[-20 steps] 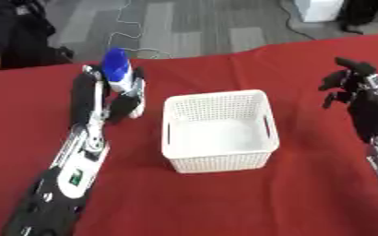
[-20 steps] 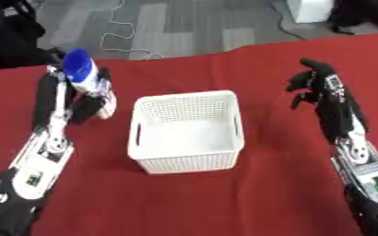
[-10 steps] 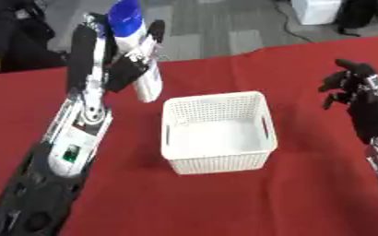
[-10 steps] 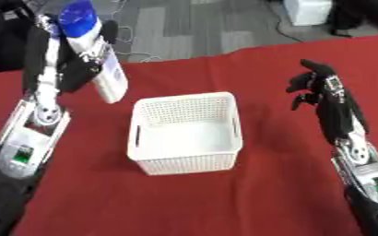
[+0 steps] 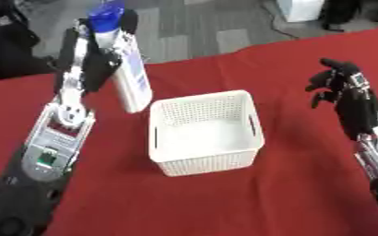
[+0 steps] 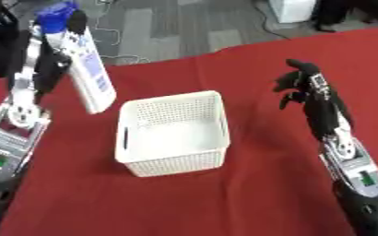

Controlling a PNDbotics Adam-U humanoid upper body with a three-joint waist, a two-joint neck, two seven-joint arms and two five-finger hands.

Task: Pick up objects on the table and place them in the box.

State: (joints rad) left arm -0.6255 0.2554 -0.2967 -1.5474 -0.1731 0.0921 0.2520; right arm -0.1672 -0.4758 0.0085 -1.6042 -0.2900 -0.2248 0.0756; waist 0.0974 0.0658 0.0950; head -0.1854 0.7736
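My left hand (image 5: 95, 64) is shut on a white bottle (image 5: 129, 73) with a blue cap and a printed label. It holds the bottle in the air, tilted, left of the box and just above its far-left corner. The white perforated box (image 5: 204, 131) sits on the red table, its inside bare. My right hand (image 5: 337, 83) hovers to the right of the box with fingers relaxed and nothing in it.
A red cloth (image 5: 224, 198) covers the table. Grey floor with a thin cable lies beyond the far edge. A white object (image 5: 301, 8) stands on the floor at the back right. A dark shape (image 5: 7, 50) shows at the far left.
My left hand has lifted the bottle off the table, raised it high and brought it closer to the box. The right hand has stayed in place.
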